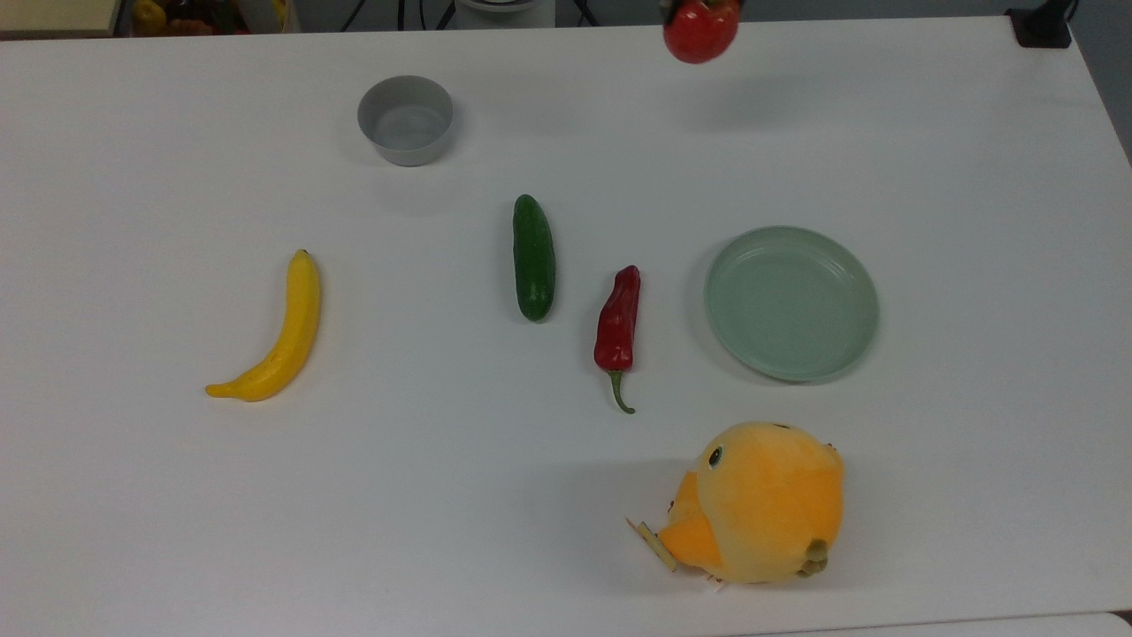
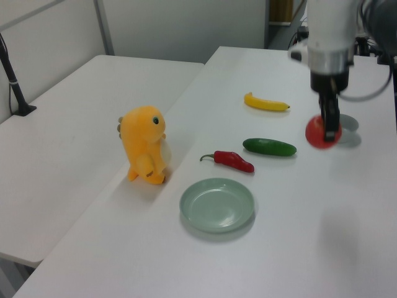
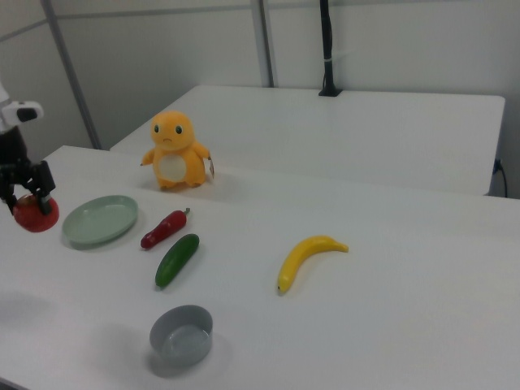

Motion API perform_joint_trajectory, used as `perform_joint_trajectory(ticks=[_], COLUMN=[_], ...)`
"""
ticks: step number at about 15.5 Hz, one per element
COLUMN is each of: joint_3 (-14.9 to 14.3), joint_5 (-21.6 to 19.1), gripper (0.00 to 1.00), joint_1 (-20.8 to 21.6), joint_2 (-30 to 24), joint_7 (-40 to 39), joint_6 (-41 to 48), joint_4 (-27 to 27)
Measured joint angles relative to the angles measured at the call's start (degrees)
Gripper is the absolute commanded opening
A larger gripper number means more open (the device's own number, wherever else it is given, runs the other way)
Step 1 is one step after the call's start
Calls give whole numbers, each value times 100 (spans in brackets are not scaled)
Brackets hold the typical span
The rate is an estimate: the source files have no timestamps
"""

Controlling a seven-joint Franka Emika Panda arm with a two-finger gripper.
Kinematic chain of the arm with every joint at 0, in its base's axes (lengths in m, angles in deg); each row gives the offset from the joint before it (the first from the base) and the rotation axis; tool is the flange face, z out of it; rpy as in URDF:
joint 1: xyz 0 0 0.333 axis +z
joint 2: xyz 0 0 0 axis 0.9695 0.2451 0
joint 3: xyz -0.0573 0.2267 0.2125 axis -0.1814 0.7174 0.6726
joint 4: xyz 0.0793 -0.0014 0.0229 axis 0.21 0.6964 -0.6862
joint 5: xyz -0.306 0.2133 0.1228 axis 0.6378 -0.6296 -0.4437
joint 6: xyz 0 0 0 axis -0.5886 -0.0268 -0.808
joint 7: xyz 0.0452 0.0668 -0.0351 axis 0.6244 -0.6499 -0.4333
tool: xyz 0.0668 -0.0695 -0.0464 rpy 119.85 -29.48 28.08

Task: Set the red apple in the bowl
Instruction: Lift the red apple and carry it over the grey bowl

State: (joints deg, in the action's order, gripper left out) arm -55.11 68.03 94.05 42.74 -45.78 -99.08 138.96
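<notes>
The hand (image 2: pixel 329 127) pinches the apple (image 2: pixel 322 133) between its two dark fingers and holds it in the air, clear of the table (image 1: pixel 566 495). In the left view the fingers (image 2: pixel 332 121) run down over the fruit from the white wrist above. In the right view the hand (image 3: pixel 27 197) sits at the right view's left edge, with the apple (image 3: pixel 35 214) hanging beside the plate (image 3: pixel 100 219) but off its rim. In the top view the apple (image 1: pixel 700 30) is at the upper edge, with a soft shadow on the table below it; the stem side is probably turned up into the fingers, though that part is cut off.

The bowl (image 1: pixel 405 118) stands upright and holds nothing. It is well apart from the apple, toward the top view's left. In the left view the bowl (image 2: pixel 347 123) is mostly hidden behind the apple and hand.

Layout on the table, top view:
- Cucumber (image 1: pixel 534 257): near the centre, lying lengthwise.
- Chili (image 1: pixel 617 327): just beside the cucumber, on the top view's right, stem toward the lower edge.
- Plate (image 1: pixel 791 303): right of the chili, holding nothing.
- Banana (image 1: pixel 281 334): well apart, on the top view's left.
- Plush toy (image 1: pixel 752 502): below the plate, near the lower table edge.
</notes>
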Motion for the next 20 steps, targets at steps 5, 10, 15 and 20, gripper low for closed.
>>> perform_joint_trajectory(ticks=[5, 10, 15, 20], joint_3=[-808, -1590, -1969, -2176], joint_5=[-171, -223, -223, -226], gripper=[16, 17, 18, 18], joint_1=[-17, -25, -355, -872], joint_2=[-198, -374, -366, -309], joint_7=[-768, -1654, -2447, -3048], joint_6=[628, 999, 1073, 1073], joint_4=[-380, -527, -506, -303])
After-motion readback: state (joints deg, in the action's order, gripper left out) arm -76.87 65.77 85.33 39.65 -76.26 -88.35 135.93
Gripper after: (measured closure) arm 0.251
